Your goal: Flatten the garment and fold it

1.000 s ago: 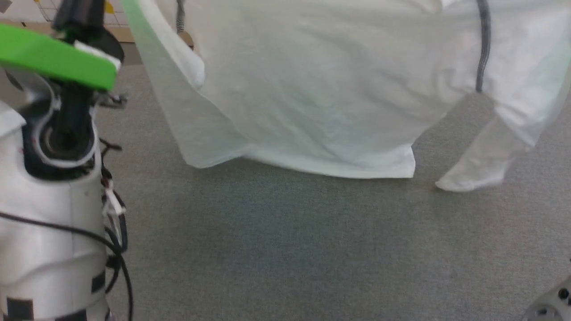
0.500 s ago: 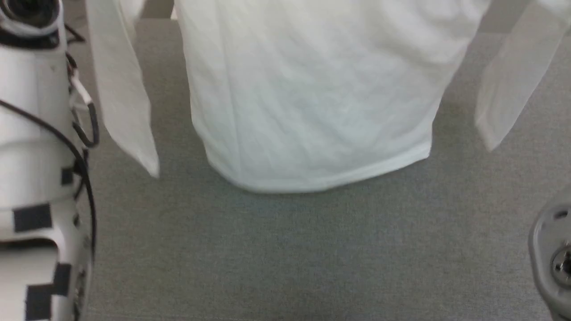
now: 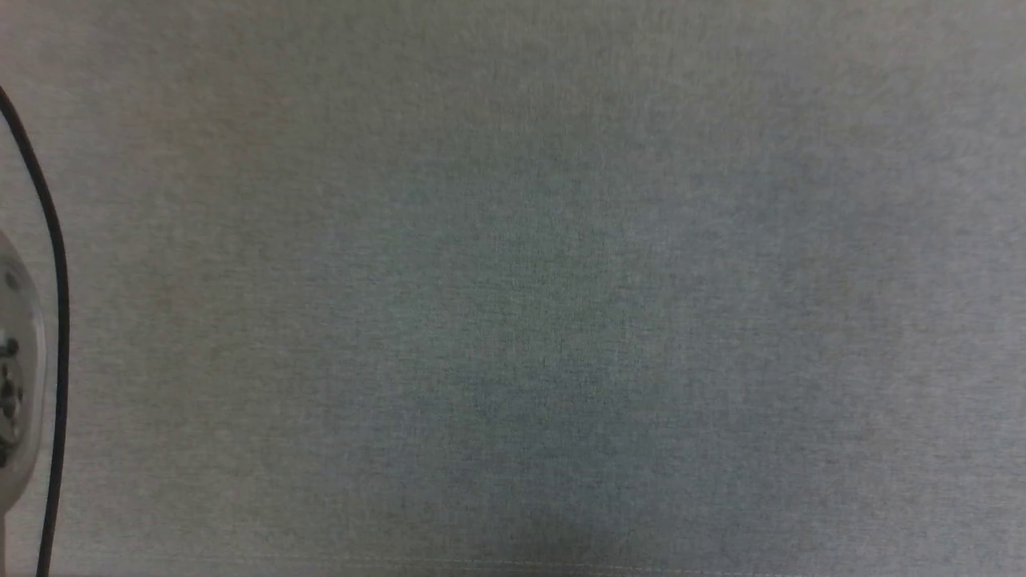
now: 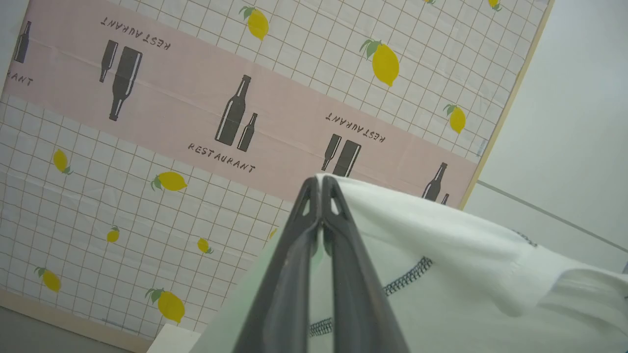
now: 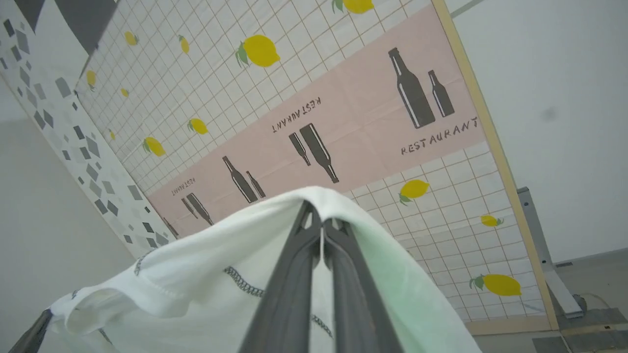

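Garment (image 4: 441, 255) held aloft — flattening step in hand.
Left gripper (image 4: 320, 182) and right gripper (image 5: 321, 208), fingers closed, each pinch its top edge; next, likely — lower it evenly onto the grey bench (image 3: 513, 288).

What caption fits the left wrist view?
Left gripper clamped shut on an edge of the white garment, cloth draping to one side, in front of a lemon-and-bottle printed backdrop.
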Controlling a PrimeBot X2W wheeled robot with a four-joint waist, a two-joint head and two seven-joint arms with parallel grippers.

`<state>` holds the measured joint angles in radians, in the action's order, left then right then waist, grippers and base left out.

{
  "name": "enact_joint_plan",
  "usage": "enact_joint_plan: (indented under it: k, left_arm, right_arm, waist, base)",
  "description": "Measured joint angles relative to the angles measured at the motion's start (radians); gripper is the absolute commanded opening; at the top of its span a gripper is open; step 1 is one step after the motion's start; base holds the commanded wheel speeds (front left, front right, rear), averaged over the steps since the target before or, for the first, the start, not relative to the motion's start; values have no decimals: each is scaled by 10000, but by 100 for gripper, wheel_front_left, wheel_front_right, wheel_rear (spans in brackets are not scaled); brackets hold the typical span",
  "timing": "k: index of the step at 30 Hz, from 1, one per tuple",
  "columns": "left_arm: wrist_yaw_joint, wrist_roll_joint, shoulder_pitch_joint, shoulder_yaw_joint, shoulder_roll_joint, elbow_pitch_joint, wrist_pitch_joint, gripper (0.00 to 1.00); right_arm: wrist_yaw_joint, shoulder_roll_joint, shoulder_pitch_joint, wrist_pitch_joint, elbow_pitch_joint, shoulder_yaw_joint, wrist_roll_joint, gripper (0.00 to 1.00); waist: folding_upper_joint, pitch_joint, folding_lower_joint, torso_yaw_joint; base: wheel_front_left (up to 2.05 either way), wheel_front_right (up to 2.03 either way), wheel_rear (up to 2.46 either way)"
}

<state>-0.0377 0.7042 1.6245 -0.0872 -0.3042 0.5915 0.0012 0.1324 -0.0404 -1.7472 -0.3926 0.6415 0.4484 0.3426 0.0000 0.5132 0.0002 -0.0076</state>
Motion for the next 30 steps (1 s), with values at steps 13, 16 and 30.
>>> enact_joint_plan:
  k: [13, 16, 30]
  left_arm:
    - [949, 96, 10, -163, 213, 1908, -1066, 0]
    - [1162, 242, -545, -201, 318, 2295, -1137, 0]
    - [1649, 1289, -5875, -1089, 719, 1260, -1112, 0]
  right_arm:
    - [-2, -36, -166, 1129, 1841, -376, 242, 0]
    - [-4, -33, 689, 1099, 1639, -579, 757, 0]
    - [-2, -374, 8923, -104, -2986, -1331, 2943, 0]
  waist:
    - [0, 1524, -1, 123]
    - [0, 1440, -1, 193]
    - [0, -860, -3, 489]
  base:
    - [0, 0, 0]
    - [0, 0, 0]
    - [0, 0, 0]
